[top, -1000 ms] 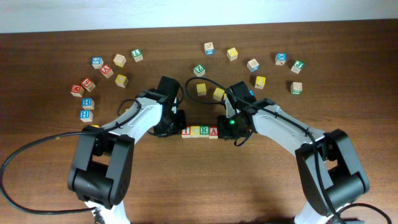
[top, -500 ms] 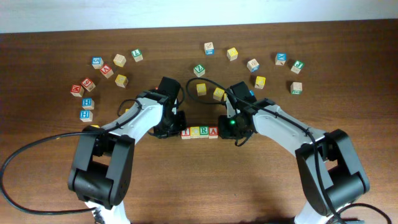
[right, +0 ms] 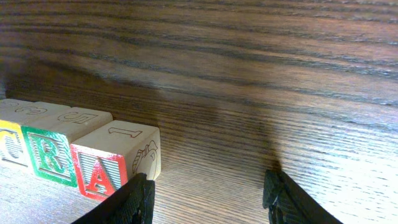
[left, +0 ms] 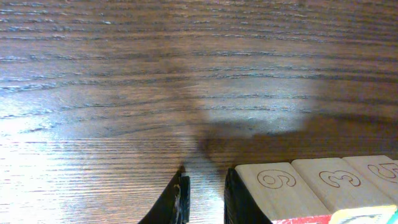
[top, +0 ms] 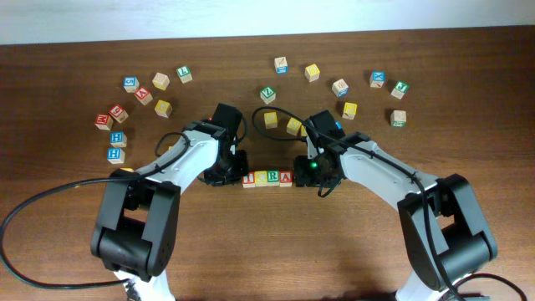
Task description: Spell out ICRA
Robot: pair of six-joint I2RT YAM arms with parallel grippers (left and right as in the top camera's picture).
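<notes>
Overhead: row of letter blocks (top: 267,177) at mid-table, flanked by left gripper (top: 234,176) at the I end and right gripper (top: 311,173) at the A end, probably to square up and close the line. Reads as I, a second letter too small to tell, R, A. Spare blocks (top: 163,108) scattered well apart along the far side of the table (top: 267,251).

Left wrist: fingers (left: 177,205) slightly apart, clamped on nothing. Outer face of one just beside the end block (left: 267,186), seemingly to nudge it inward. On the top faces: a 6 or 9, then 3.

Right wrist: fingers (right: 137,199) wide apart, empty, with the A block (right: 99,171) just beside the nearer one. Legible: C, R, A in front, 1 on top. Looks spelled, bar tidying.
</notes>
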